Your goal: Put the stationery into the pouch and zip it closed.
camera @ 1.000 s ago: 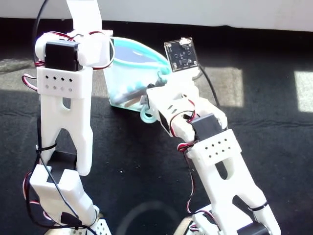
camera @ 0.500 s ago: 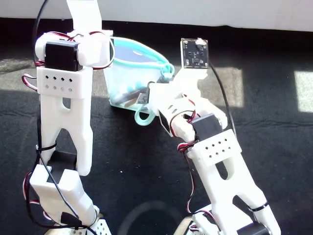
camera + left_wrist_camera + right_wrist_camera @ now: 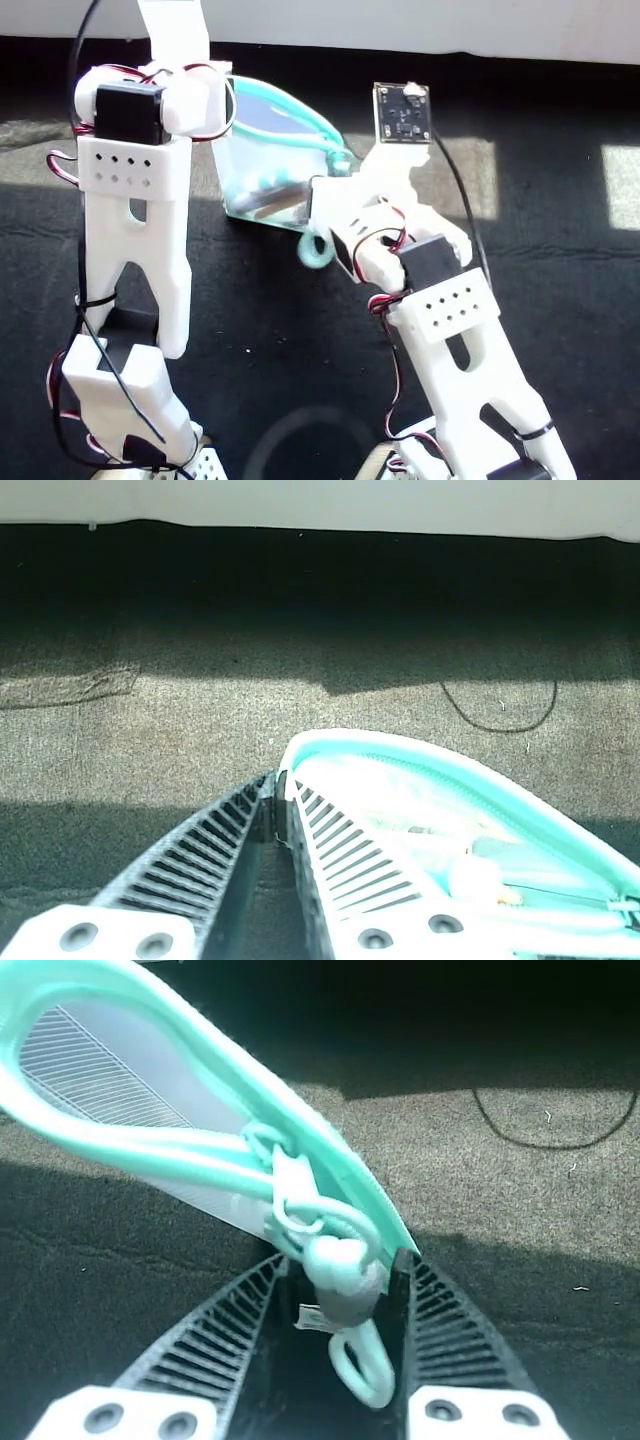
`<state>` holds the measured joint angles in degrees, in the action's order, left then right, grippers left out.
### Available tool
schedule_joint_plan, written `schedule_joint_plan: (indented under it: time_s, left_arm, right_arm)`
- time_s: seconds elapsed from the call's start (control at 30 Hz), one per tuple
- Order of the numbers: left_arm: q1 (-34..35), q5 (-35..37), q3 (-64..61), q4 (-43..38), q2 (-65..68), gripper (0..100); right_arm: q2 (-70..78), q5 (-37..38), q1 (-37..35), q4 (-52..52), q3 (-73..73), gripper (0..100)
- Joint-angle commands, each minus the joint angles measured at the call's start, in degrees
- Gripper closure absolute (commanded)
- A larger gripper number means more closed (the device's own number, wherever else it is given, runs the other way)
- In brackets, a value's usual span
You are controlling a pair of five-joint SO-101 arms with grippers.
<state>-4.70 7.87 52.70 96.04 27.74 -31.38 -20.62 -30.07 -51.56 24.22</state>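
Starting at the left gripper point(image 3: 278, 788): pinched all but flat, biting the end seam of the pouch point(image 3: 262, 165) and holding that end. Moving along to the pouch itself: strung between the two arms towards the far side of the dark table point(image 3: 250, 330), mouth gaping, carrying stationery point(image 3: 262, 197) low in its belly; hard to say whether resting on the cloth or hanging. Looks light, soft and floppy, with a thin translucent skin, likely to buckle rather than resist, so needs tension from the held end. Across to the right gripper point(image 3: 340, 1260): parted about halfway, straddling the zip pull point(image 3: 338, 1278) and its dangling ring point(image 3: 365, 1368), just beyond the slider point(image 3: 290, 1182); no firm squeeze to be seen. Best taken by that rounded pull, not the slack fabric; smooth and small though, so could well slip out under a hard tug
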Motion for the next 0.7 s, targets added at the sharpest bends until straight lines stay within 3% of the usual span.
schedule_joint_plan:
  time_s: [0.0, 0.33, 0.43, 0.53, 0.67]
  left_arm:
    - [0.04, 0.62, 0.75, 1.14, 7.96, 99]
    - [0.04, 0.62, 1.54, 1.23, 8.13, 99]
    - [0.04, 0.62, 1.54, 1.23, 7.87, 99]
    - [0.04, 0.62, 1.8, 1.67, 7.78, 99]
    - [-0.22, 0.62, 1.8, 1.85, 7.69, 99]
  right_arm:
    - [1.19, -0.26, 0.92, -0.13, -2.51, 82.4]
    - [2.59, 0.18, 1.01, 4.0, -2.24, 82.5]
    - [2.59, 6.86, 0.84, 5.58, -2.33, 82.6]
    - [2.59, 13.63, 0.75, 5.85, -2.42, 88.9]
    - [2.59, 16.7, 0.75, 5.85, -2.07, 99.2]
